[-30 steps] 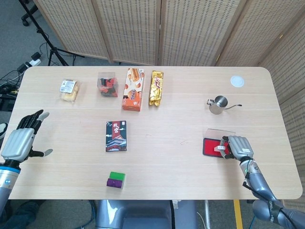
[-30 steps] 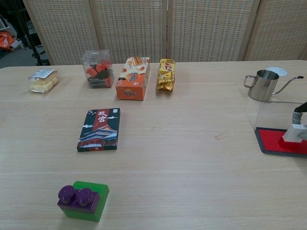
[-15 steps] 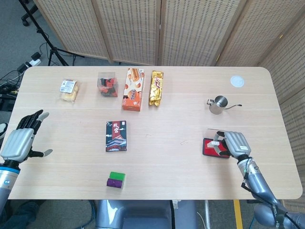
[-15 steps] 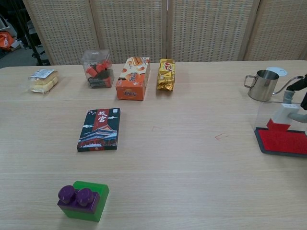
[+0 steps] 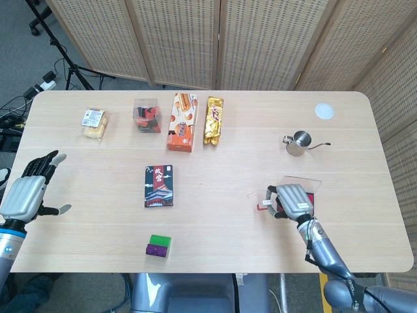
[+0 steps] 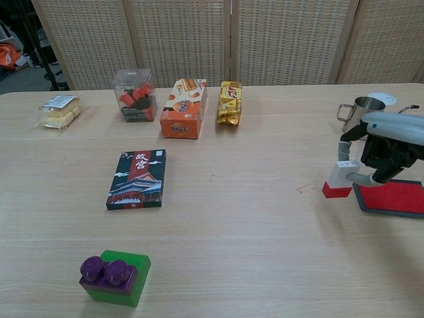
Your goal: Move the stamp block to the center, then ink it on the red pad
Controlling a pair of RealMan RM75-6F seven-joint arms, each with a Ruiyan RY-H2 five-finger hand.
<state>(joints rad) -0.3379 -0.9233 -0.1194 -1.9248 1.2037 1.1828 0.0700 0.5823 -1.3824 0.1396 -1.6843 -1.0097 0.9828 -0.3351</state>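
My right hand [image 5: 290, 199] [image 6: 391, 142] holds the stamp block [image 6: 340, 179] [image 5: 265, 203], a white block with a red base, just left of the red ink pad [image 6: 395, 197] [image 5: 311, 199]. The block's red face hangs at or just above the tabletop; whether it touches I cannot tell. In the head view the hand covers most of the pad. My left hand [image 5: 29, 189] hovers at the table's left edge with fingers spread and nothing in it.
A steel pitcher [image 5: 298, 143] [image 6: 361, 109] stands behind the pad. A dark card box [image 5: 159, 185], a green-and-purple brick [image 5: 158, 246], snack boxes [image 5: 182, 121] and a gold packet [image 5: 213, 119] lie across the table's left and back.
My right hand lifted the stamp block off the red pad and carried it left, toward the table's middle. The left hand stayed still.
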